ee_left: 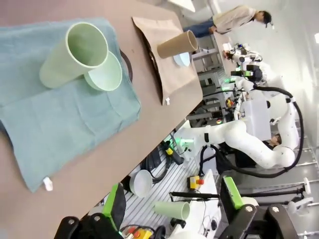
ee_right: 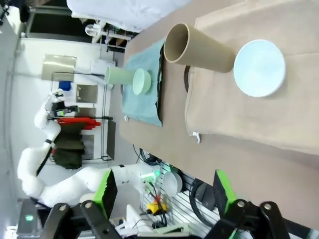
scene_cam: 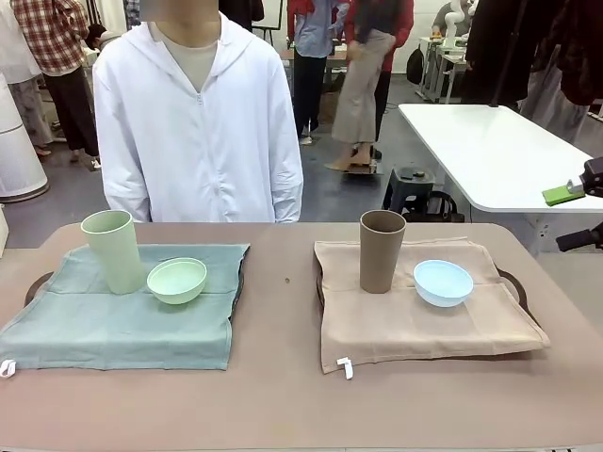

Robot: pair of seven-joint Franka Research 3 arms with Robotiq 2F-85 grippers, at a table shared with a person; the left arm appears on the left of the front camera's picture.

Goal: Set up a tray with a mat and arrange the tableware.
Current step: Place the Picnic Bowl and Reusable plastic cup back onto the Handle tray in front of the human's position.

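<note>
The pale green cup (scene_cam: 112, 250) stands upright on the green mat (scene_cam: 113, 320), the green bowl (scene_cam: 176, 280) touching it at 4 o'clock. The brown cup (scene_cam: 381, 250) and blue bowl (scene_cam: 443, 282) stand apart on the beige mat (scene_cam: 415, 325). Bare surface (scene_cam: 278, 311) lies between the mats. Both the left end effector (ee_left: 172, 204) and the right end effector (ee_right: 164, 196) are wide open, holding nothing.

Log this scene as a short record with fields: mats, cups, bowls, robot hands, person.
left mat: green mat, over a dark tray
right mat: tan mat, over a second tray
cups: pale green cup upright on green mat; brown cup upright on tan mat
bowls: pale green bowl beside green cup; light blue bowl beside brown cup
hands: left hand open, off the table; right hand open
person: standing at far side
</note>
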